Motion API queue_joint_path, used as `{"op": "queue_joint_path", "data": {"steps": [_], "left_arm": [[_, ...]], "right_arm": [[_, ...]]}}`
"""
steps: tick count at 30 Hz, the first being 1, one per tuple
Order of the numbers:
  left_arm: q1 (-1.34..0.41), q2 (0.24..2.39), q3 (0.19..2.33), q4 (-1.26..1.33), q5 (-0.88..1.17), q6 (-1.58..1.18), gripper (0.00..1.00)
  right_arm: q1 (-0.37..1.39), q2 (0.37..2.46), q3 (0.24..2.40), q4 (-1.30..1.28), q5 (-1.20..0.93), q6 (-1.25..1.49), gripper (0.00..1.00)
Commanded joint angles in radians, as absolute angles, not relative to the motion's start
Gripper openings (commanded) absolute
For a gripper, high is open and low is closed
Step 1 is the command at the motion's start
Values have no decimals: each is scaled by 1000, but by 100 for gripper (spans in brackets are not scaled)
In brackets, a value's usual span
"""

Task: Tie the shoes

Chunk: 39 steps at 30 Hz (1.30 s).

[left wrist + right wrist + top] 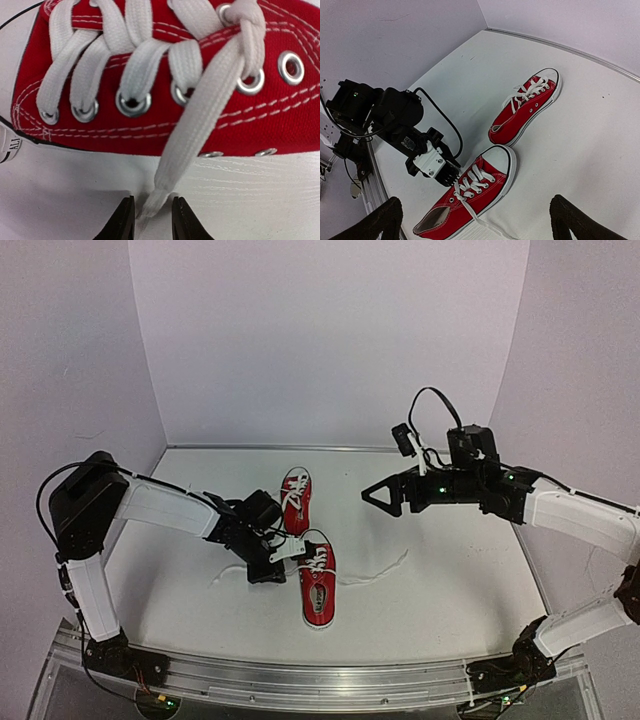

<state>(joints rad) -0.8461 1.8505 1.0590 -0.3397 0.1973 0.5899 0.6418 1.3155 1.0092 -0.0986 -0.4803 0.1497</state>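
Table (450,580): carrying 2 red shoes, near one untied, far one tied in a bow.
Far shoe (295,498): lying apart, opening showing nothing inside.
Near shoe (318,590): sitting by L arm, only insole showing.
R gripper (380,496): hovering wide open, empty.
L gripper (152,207): flanking lace tip; can't tell if pinching yet.
Lace (200,120): prob. needing a pinch above tip, slow pull w/o dragging shoe.

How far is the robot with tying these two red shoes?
Done: the far shoe, tied in a bow; the near shoe has loose laces. In hand: the left gripper brackets the near shoe's lace end; whether it pinches yet is unclear. The right gripper hangs open, apart. To do: the near shoe's bow.
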Motion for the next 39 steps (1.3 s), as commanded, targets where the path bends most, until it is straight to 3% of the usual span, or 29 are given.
{"op": "queue_joint_path", "data": {"steps": [1, 7, 10, 20, 27, 39], "left_arm": [[-836, 1875, 1103, -358, 217, 616, 21], [-836, 1848, 1101, -356, 246, 610, 0], [-836, 1745, 1046, -259, 296, 569, 0], [-853, 1604, 941, 23, 411, 439, 0], [-876, 1625, 895, 245, 412, 354, 0], [-903, 1652, 913, 252, 404, 361, 0]], "right_arm": [[640, 1315, 1008, -78, -488, 145, 98], [640, 1332, 1014, -78, -501, 155, 98], [640, 1353, 1015, -78, -515, 166, 95], [640, 1472, 996, -21, -655, 234, 65], [651, 1515, 930, 144, -766, 350, 55], [783, 1655, 970, 212, -735, 406, 43]]}}
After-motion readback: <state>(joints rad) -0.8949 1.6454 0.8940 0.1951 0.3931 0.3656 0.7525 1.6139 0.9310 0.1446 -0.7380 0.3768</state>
